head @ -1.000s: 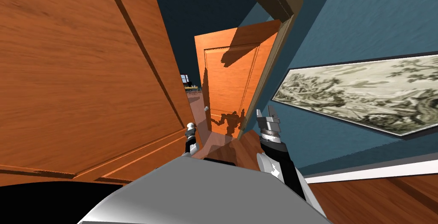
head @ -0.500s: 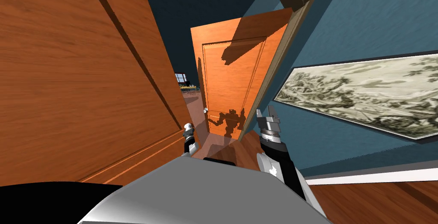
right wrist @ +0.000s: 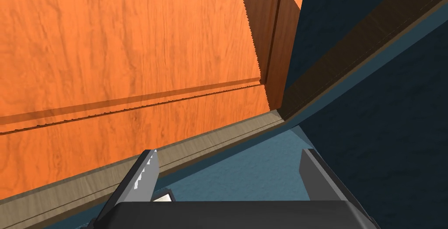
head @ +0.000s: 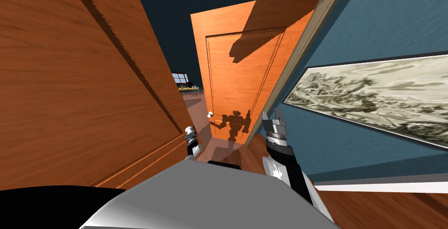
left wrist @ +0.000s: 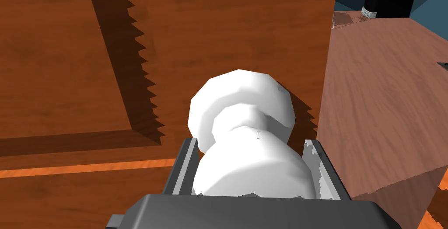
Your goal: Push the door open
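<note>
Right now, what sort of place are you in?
Likely a house hallway: an orange door on my left, its white knob in my left hand, a second door ajar ahead, and a framed landscape picture on a blue wall.

Orange-brown wood-grain door [head: 65,86] carries white knob [left wrist: 240,108]; 2nd door [head: 236,78] glows brighter orange, w/ tan door frame [right wrist: 210,142]; wall [head: 372,21] teal-blue; picture [head: 376,95] pale grey-green landscape, dark border; floor [left wrist: 380,108] reddish-brown wood; skirting [head: 380,188] white.
</note>
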{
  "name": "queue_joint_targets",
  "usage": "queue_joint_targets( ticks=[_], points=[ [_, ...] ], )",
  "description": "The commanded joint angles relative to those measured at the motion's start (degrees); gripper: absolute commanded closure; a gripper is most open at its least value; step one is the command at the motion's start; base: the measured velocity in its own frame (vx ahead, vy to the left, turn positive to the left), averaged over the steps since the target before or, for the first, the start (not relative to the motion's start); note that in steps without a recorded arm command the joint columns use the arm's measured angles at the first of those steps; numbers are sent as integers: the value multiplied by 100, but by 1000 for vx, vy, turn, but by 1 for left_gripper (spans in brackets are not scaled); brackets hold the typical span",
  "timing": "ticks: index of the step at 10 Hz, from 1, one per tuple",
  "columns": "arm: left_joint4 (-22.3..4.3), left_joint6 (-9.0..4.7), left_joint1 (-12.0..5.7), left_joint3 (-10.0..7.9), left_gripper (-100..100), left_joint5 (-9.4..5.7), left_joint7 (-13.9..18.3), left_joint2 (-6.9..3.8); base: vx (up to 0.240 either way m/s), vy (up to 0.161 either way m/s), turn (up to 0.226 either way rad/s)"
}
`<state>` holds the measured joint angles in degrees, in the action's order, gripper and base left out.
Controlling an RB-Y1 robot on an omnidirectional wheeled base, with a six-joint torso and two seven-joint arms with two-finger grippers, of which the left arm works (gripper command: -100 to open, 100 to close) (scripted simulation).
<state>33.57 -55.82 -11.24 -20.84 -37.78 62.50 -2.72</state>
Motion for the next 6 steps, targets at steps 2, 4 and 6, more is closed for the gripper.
queue_joint_targets(
  ticks=[2,4,6],
  points=[
    [71,-186,26,-251,100,-271,-210,-26,124,96,-57],
    [86,-267,23,-349,100,-391,-303,3,90,95,-30],
    [94,-307,22,-397,100,-451,-349,20,98,87,-38]
  ],
)
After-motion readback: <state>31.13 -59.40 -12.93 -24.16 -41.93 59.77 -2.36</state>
